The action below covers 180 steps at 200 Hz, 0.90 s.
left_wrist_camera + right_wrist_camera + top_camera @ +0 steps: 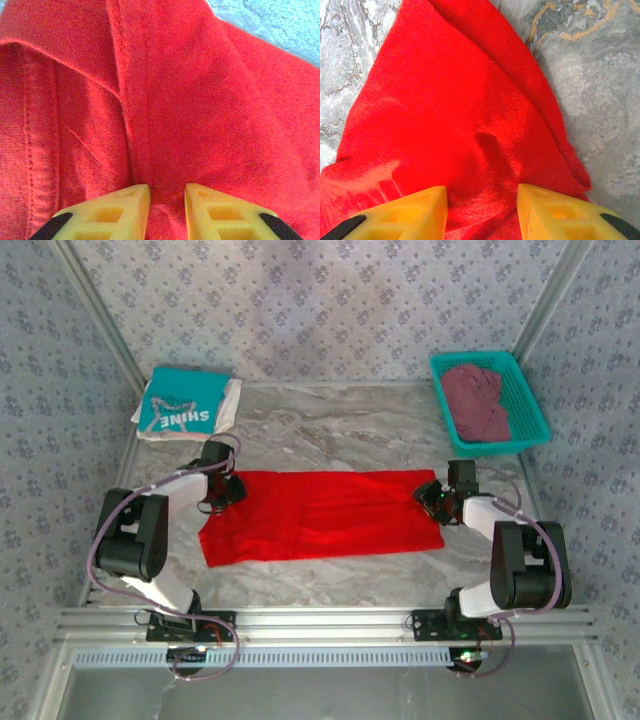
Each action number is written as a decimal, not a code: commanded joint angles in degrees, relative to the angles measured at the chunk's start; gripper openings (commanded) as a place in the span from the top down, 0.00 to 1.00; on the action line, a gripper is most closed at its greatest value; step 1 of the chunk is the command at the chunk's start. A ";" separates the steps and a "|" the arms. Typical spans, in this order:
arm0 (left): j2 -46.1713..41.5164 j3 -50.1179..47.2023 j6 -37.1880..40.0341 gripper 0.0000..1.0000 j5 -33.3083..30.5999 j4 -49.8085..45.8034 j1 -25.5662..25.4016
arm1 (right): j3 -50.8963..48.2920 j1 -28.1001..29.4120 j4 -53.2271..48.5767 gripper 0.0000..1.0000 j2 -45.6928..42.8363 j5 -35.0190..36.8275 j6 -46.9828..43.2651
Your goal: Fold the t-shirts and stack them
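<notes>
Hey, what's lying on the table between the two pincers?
A plain bright red cloth t-shirt lies spread flat between the left pincer and right pincer, seen from the top external view.

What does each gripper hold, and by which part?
Left gripper holds nothing, part open over the red t-shirt at its left end; right gripper straddles the right end, unclear.

The red t-shirt (200, 100) is soft, matt knit cloth; the table (600, 100) looks marbled and smooth, perhaps laminate.
</notes>
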 commanded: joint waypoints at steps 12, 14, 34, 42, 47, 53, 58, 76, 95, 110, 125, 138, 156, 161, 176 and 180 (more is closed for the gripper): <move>2.13 -1.42 0.56 0.74 0.50 -2.19 0.39 | -2.54 0.02 3.83 0.60 0.49 2.48 4.11; 2.15 -1.42 0.56 0.74 0.53 -2.22 0.44 | -2.65 0.01 4.13 0.60 0.49 2.45 4.40; 2.13 -1.34 0.56 0.74 0.46 -2.27 0.45 | -3.31 0.01 6.46 0.68 0.40 2.98 6.07; 2.13 -1.33 0.56 0.74 0.45 -2.42 0.45 | -3.48 0.02 7.20 0.71 0.24 3.37 6.56; 2.13 -1.33 0.63 0.74 0.40 -2.36 0.45 | -3.58 0.05 7.50 0.72 0.02 3.71 6.91; 2.13 -1.33 0.63 0.74 0.45 -2.40 0.45 | -3.59 -0.05 7.75 0.72 -0.22 4.15 7.00; 2.13 -1.33 0.64 0.74 0.45 -2.43 0.45 | -3.59 -0.08 7.76 0.73 -0.37 4.50 7.07; 2.13 -1.25 0.65 0.74 0.28 -2.59 0.41 | -3.34 -0.42 7.45 0.76 -1.26 5.21 7.13; 2.09 -1.33 0.73 0.74 0.09 -2.46 0.46 | -3.25 -1.02 6.75 0.78 -2.49 5.88 6.86; 2.29 -1.32 0.72 0.74 0.10 -2.44 0.46 | -2.73 -1.49 5.55 0.79 -3.21 6.14 6.09; 2.53 -1.30 0.74 0.74 0.07 -2.34 0.45 | -2.30 -2.07 5.03 0.86 -3.51 6.04 5.34; 2.66 -1.09 0.74 0.74 0.26 -2.26 0.45 | -1.84 -2.43 4.53 0.88 -3.52 6.08 4.81; 2.72 -0.98 0.87 0.74 0.19 -2.26 0.45 | -1.66 -2.63 4.48 0.91 -3.56 5.84 4.56; 2.66 -0.98 0.83 0.74 0.19 -2.23 0.45 | -1.57 -2.66 4.36 0.92 -3.62 5.68 4.46; 2.65 -0.98 0.84 0.74 0.17 -2.24 0.41 | -1.53 -2.64 4.32 0.90 -3.58 5.02 4.11; 2.66 -0.98 0.84 0.74 0.18 -2.25 0.46 | -1.57 -2.50 4.31 0.86 -3.58 4.69 4.15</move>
